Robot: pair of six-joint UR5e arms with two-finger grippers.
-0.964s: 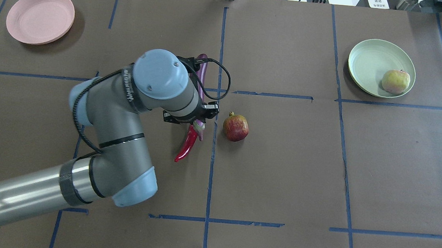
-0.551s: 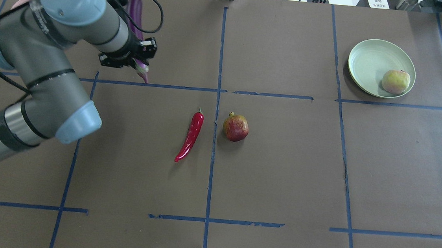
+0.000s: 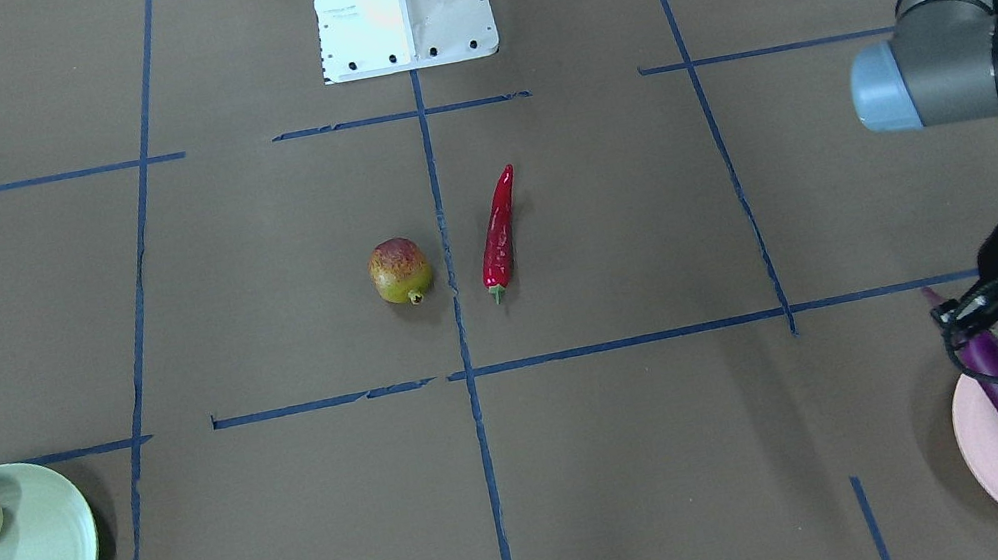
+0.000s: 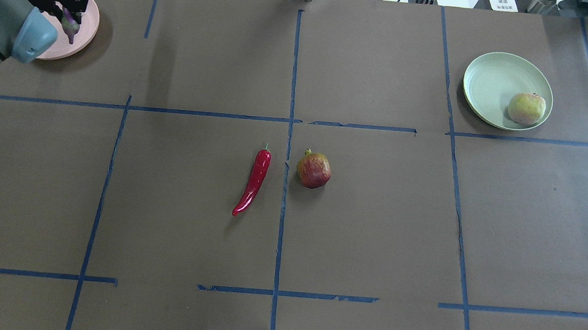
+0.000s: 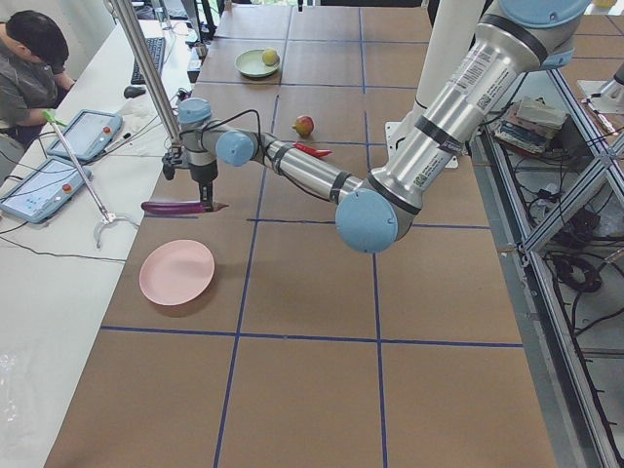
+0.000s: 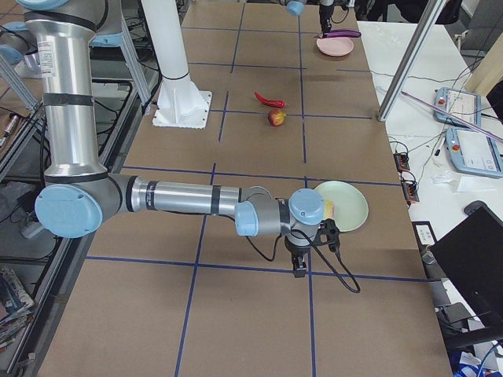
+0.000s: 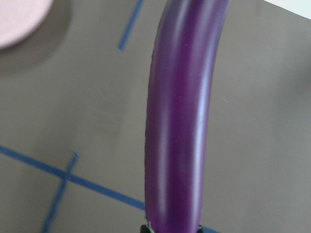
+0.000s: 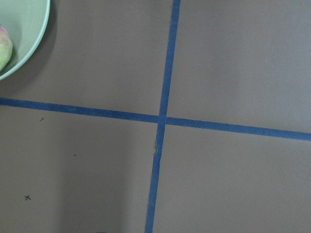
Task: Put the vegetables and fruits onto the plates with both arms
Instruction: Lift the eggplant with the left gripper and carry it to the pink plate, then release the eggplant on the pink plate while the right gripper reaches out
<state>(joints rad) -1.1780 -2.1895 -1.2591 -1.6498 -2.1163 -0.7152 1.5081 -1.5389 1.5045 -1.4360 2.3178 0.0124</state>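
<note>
- Left tool [image 5: 204,198] is clamped on the eggplant [image 5: 175,207] near its cap end. The veg hangs approx level in the air beside the pink plate [image 5: 176,272], not touching it.
- Right tool [image 6: 299,269] sits low over the desk [image 4: 371,244], just beside the green plate [image 4: 495,81]. It's wide open; its wrist cam shows only desk & a bit of plate.
- Peach [image 4: 526,108] is on the green plate, close to the rim. Chili [image 4: 254,181] & pomegranate [image 4: 314,170] lie mid-desk, just beside each other, not yet plated.
- Risk 1: the eggplant looks about as long as the plate is wide. If let go off-centre, one end prob overhangs the rim & it tips or slides off.
- Risk 2: dropped from this height, a glossy round-bodied veg could bounce or roll on a shallow plate. It should come lower first.
- Risk 3: the grip is far from the veg's middle, so the long end may droop or swing in the jaws & land skewed.
- Risk 4: chili & pomegranate are v. close. A tool going for one could nudge the other, & the pomegranate would roll. Both arms heading to the centre at once could also clash.
- Risk 5: a 2nd fruit set on the green plate may knock the peach over the rim.
</note>
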